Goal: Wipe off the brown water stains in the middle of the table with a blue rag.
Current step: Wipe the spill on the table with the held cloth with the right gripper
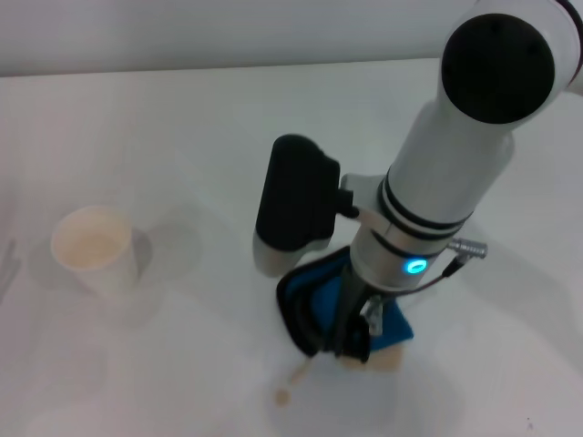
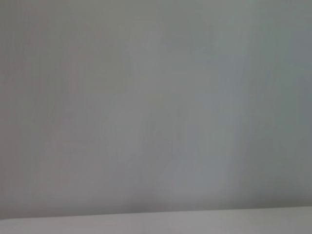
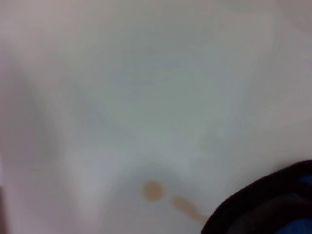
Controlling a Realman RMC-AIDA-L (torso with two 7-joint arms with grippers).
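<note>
We see the right end effector (image 1: pixel 351 341), at the tip of a thick white arm with a glowing blue ring, pressed down on the small bright-blue soft cloth rag with dark edging (image 1: pixel 314 296). The rag is bunched up, folds curling around the dark fingers, which look clamped on the cloth, though how tightly they close is hidden.

The rag lies on the smooth plain white surface (image 1: pixel 182 118), right under the end effector. Light tan-brown water stains (image 1: pixel 282 395) show just beside the rag's near edge: one round droplet and a thin streak leading to the cloth, plus a tan patch at the rag's corner. The right wrist view shows the same droplet and streak (image 3: pixel 153 190) next to the rag's dark edge (image 3: pixel 258 207).

A white paper cup with beige inside (image 1: pixel 93 248) stands well left of the rag. The left end effector is not seen.
</note>
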